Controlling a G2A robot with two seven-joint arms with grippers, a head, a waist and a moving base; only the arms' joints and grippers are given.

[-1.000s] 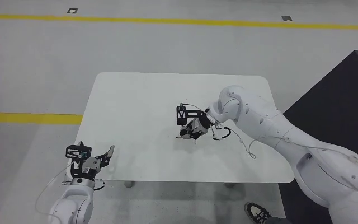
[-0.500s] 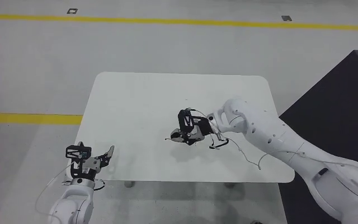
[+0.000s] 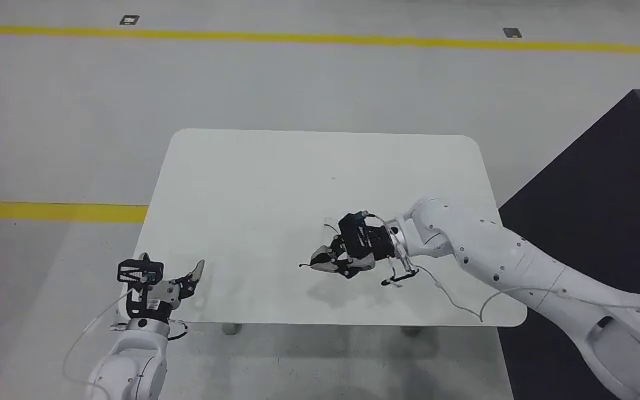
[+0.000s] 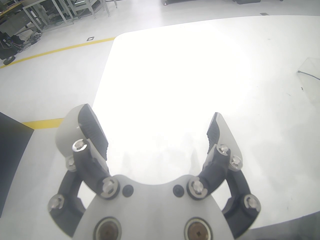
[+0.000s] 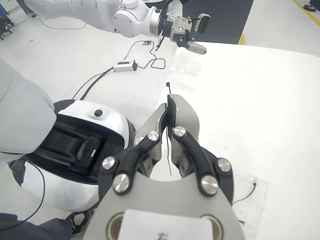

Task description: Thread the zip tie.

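Observation:
A thin black zip tie (image 5: 169, 90) is pinched between the pads of my right gripper (image 5: 168, 103), which is shut on it. Its small square head sticks out past the fingertips and its tail (image 5: 168, 156) runs back between the fingers. From the top, my right gripper (image 3: 322, 258) is over the white table (image 3: 250, 180) near its front edge, with the zip tie (image 3: 304, 265) pointing left. My left gripper (image 4: 151, 112) is open and holds nothing. It sits at the table's front left corner (image 3: 190, 277), well apart from the zip tie, and the left gripper (image 5: 202, 36) also appears far off.
A clear plastic sheet (image 5: 252, 188) lies on the table under my right wrist, with a spare black zip tie (image 5: 246, 194) on it; the sheet (image 4: 310, 76) also shows far from my left gripper. A dark panel (image 3: 600, 170) stands at the right. A power adapter (image 5: 125, 65) and cables lie on the floor.
My right arm has carried the zip tie from the table's middle toward the front edge, turning it to point left. The left arm has not moved.

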